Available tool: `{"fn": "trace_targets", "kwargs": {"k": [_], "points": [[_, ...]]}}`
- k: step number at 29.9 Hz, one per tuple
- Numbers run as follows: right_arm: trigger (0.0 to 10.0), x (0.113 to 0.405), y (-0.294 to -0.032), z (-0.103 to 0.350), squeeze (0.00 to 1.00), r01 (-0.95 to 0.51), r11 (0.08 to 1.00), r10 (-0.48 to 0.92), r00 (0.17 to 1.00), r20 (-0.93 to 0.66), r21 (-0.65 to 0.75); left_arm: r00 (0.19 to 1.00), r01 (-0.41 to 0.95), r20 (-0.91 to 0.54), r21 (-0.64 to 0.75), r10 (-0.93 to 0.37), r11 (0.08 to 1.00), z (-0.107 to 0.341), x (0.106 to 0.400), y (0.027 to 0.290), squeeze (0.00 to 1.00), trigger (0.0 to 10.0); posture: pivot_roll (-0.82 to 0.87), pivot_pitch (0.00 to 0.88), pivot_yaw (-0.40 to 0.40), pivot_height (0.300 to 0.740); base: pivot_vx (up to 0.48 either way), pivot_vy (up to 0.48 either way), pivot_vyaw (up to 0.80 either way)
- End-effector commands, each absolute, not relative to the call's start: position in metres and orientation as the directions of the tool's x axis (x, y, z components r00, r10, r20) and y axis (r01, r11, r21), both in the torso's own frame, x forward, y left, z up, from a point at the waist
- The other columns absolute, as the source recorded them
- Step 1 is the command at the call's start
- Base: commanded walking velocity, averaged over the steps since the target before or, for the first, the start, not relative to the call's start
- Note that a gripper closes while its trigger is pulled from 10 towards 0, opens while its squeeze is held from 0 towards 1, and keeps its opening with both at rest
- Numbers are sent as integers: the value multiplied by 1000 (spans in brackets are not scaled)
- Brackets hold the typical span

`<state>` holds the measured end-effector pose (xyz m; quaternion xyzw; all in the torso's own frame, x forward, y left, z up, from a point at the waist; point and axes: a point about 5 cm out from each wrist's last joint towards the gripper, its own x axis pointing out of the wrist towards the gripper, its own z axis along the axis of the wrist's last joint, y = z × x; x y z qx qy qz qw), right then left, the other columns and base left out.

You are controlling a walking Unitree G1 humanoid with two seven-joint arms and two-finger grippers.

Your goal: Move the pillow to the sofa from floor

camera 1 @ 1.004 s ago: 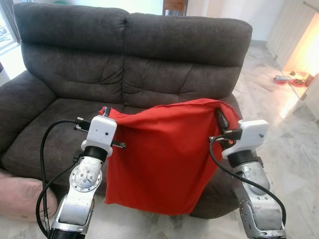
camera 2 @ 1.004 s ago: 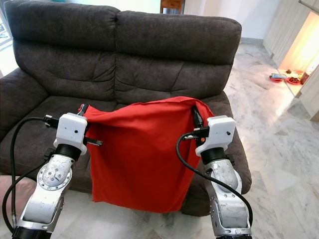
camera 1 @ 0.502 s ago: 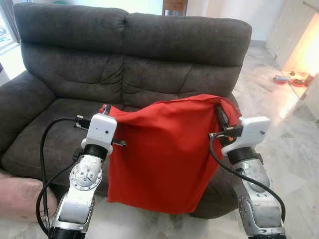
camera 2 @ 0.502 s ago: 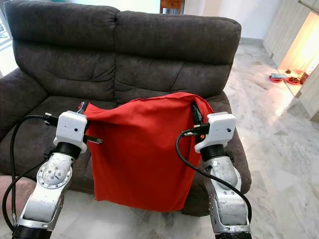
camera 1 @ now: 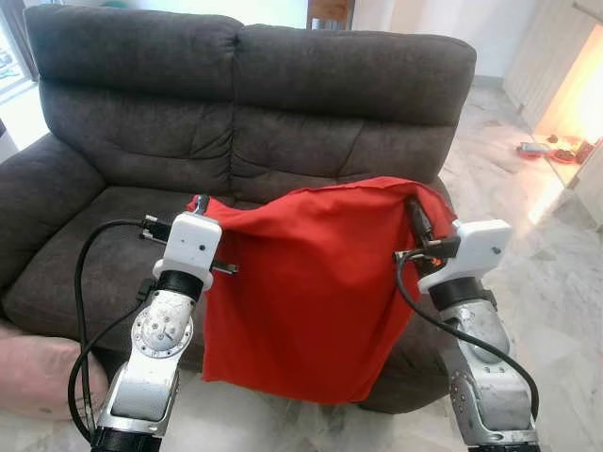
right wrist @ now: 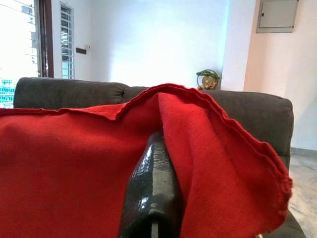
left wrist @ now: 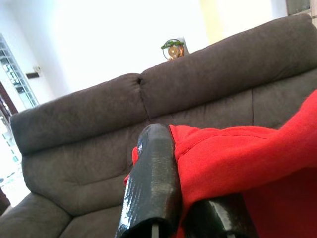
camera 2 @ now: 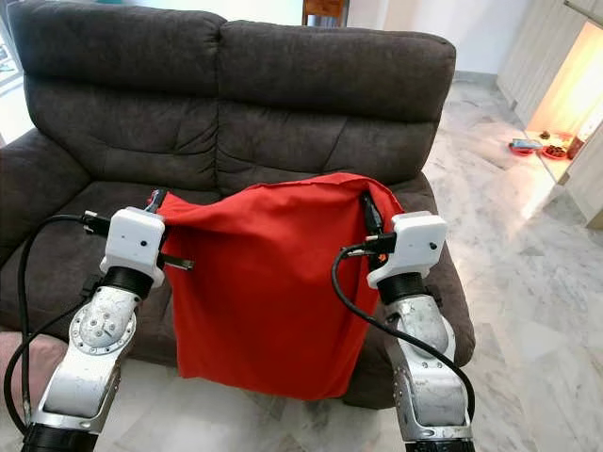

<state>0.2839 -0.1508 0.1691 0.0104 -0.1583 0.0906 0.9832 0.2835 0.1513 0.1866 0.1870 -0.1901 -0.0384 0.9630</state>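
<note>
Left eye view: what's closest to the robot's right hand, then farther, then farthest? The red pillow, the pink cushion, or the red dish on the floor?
1. Red pillow: pinched in the right hand at its top corner.
2. Red dish: on the floor, off to the right.
3. Pink cushion: bottom left, past the left arm.

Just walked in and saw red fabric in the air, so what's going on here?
The robot holds a red pillow up by its top corners, left gripper and right gripper each pinching one. It hangs in front of the dark grey sofa, bottom edge off the floor, not yet on the seat.
</note>
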Motion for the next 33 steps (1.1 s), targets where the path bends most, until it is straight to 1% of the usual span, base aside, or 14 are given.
{"fn": "trace_targets", "kwargs": {"k": [1,15,19,33], "points": [[10000,283,-145,194,0,-207,978,196,889,415,-18,864,-42,480,367,-150,929,218,281,149,0,10000,134,7,-48,740,0,0,0],[10000,282,-144,196,0,-217,976,204,883,422,-17,863,-51,483,372,-146,927,220,281,150,0,10000,136,9,-47,740,0,0,0],[10000,282,-144,196,0,-217,976,204,884,421,-17,863,-52,484,371,-146,927,220,281,150,0,10000,135,9,-47,740,120,0,0],[10000,282,-143,195,0,-221,975,206,886,416,-14,862,-54,485,372,-144,927,220,281,150,0,10000,137,10,-47,740,259,0,0]]}}
